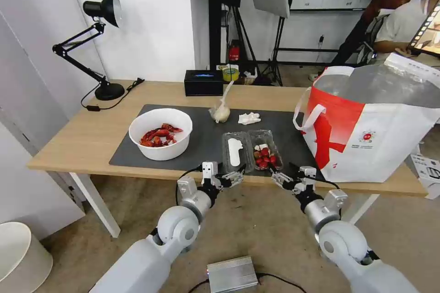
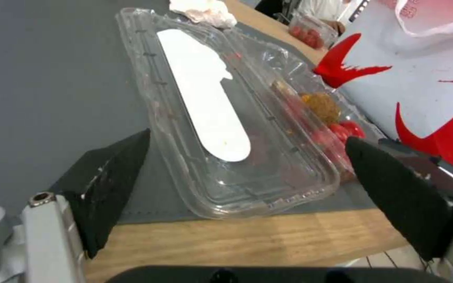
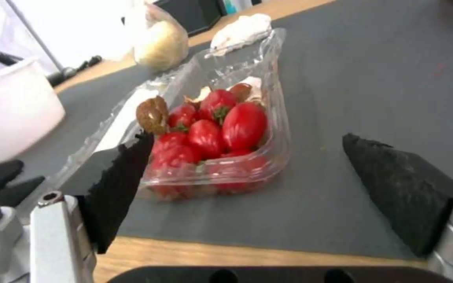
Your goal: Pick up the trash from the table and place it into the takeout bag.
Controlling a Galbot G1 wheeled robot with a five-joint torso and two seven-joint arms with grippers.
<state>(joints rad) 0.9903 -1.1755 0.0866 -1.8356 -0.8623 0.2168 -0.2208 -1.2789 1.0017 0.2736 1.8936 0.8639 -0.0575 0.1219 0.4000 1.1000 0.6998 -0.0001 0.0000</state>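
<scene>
The left gripper (image 1: 234,176) hangs at the table's near edge with its jaws spread wide and nothing between them. In the left wrist view its black fingers (image 2: 106,184) straddle the near end of the tray (image 2: 221,129), the open lid half with a white label, without touching it. The right gripper (image 1: 277,176) is just beside it at the same edge, also wide open and empty. In the right wrist view its fingers (image 3: 119,188) flank the tray's other half, which holds red scraps (image 3: 210,129), and again stand apart from the plastic.

The tray (image 1: 251,150) lies opened flat at the near edge of the mat (image 1: 206,139), straight ahead of both grippers. Behind it on the mat sit the knotted bag (image 1: 220,111) and, near it toward the right, the tissue (image 1: 249,118). The bowl (image 1: 160,133) of red shells stands on the mat's left part, well apart from the tray.

The takeout bag (image 1: 376,123) stands upright at the table's (image 1: 82,142) right end, mouth open, its red panel facing the tray and its near corner just beside the mat's right edge. At the far edge sits a black box (image 1: 203,82), and at the far left corner a lamp (image 1: 98,36).
</scene>
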